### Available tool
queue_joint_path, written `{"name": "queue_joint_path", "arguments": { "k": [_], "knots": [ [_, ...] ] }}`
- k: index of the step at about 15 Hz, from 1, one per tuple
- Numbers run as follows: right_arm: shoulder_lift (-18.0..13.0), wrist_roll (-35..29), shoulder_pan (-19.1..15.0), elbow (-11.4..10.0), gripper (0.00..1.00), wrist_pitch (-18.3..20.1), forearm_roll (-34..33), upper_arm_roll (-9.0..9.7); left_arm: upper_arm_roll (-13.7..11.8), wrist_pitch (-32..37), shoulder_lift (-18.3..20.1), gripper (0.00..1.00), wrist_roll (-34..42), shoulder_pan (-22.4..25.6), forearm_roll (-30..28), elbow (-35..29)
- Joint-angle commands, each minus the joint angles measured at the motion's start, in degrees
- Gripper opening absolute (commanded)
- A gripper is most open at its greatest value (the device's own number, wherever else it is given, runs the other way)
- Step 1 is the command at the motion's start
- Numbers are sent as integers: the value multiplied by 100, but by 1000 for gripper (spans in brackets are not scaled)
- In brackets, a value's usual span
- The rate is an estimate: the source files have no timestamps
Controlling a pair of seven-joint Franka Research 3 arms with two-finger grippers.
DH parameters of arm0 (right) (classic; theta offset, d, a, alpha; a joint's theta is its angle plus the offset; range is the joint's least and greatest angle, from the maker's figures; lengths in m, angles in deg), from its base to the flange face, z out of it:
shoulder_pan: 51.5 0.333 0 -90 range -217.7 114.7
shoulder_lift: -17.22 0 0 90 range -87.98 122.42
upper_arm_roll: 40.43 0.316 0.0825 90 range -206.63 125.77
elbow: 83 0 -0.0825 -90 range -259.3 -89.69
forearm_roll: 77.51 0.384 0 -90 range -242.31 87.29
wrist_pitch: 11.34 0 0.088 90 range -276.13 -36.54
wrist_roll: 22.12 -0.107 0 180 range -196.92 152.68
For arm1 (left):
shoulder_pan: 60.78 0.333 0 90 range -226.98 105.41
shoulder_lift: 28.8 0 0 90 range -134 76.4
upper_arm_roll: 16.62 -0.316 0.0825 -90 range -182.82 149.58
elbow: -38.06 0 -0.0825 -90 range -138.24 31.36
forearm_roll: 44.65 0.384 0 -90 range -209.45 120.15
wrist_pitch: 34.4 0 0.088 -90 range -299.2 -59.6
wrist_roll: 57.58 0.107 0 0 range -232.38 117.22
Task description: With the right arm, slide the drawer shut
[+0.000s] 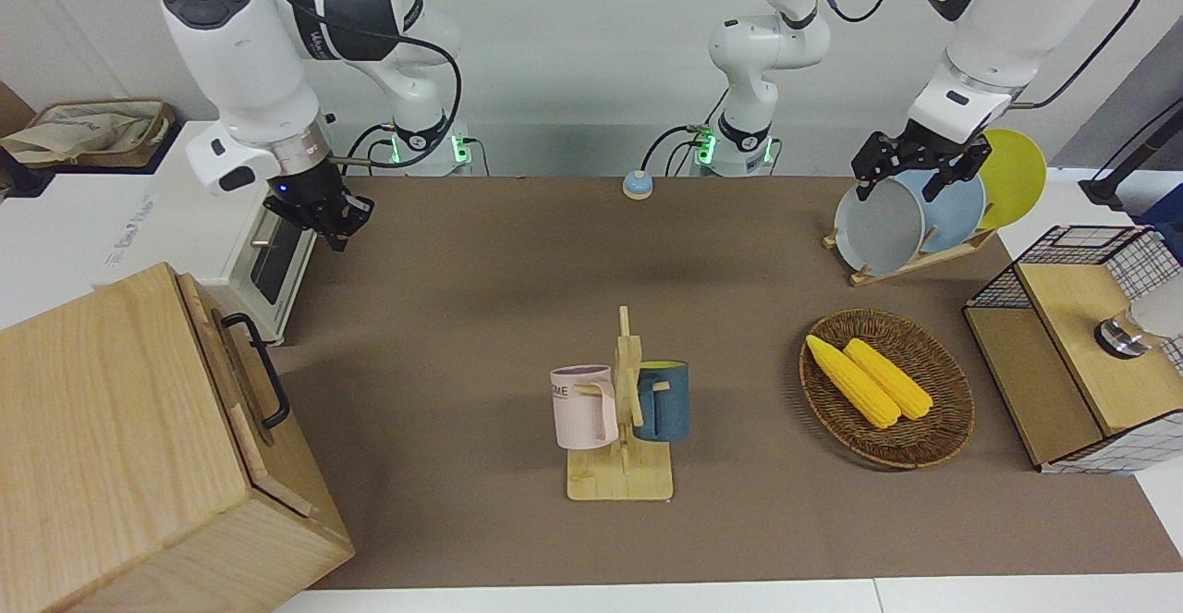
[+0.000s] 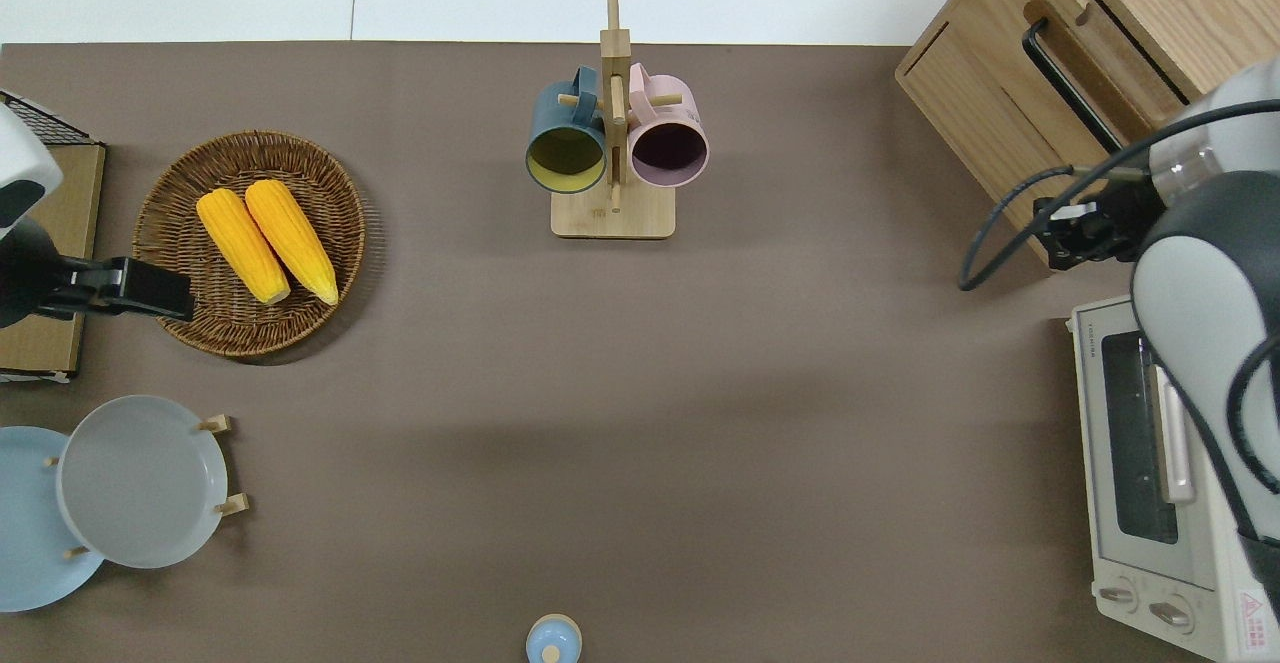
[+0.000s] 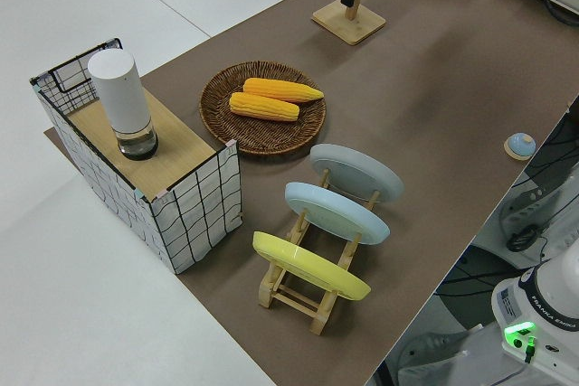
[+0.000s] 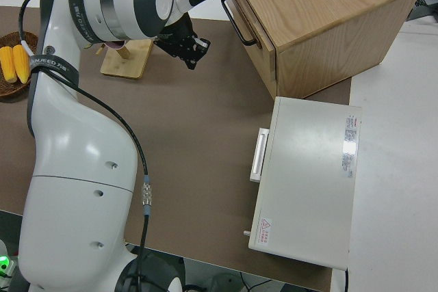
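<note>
— Where is the drawer point(image 2: 1040, 93) sitting?
— In the cabinet point(image 1: 111, 447), at the right arm's end, looking closed.
— And the right gripper point(image 2: 1075, 233)?
— Hanging apart from its handle point(image 2: 1070, 83), nearer the oven point(image 2: 1150, 473); its fingers are shut.

Open mat mid-table — clutter along the ends and the farther edge.

The mat point(image 2: 640, 423) lies bare across its middle, giving wide room between the two ends. At the right arm's end the cabinet point(image 2: 1010, 93) and the oven point(image 2: 1120, 503) stand close together; the right gripper point(image 2: 1070, 233) hangs over the narrow strip of mat beside them, clear of the drawer point(image 1: 242, 382). The mug rack point(image 2: 612, 143) rises near the mat's farther edge. At the left arm's end the basket point(image 2: 170, 293), plate rack point(image 2: 225, 463) and mesh box point(image 1: 1072, 354) crowd the space — the left arm is parked.
</note>
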Motion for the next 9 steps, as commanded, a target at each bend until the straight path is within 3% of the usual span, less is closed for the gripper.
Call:
{"name": "queue_joint_path", "arguments": {
  "k": [1,2,9],
  "knots": [
    [-540,747,312,-731,0,-125,229,-590,-2,103,25,993,-60,-39,102,49],
    [-576,923,357,-766,0,-134,211,-679,-2,103,25,993,-60,-39,102,49],
    [-664,1759,269,-845,0,-196,114,-698,-2,103,16,993,-60,-39,102,58]
  ]
}}
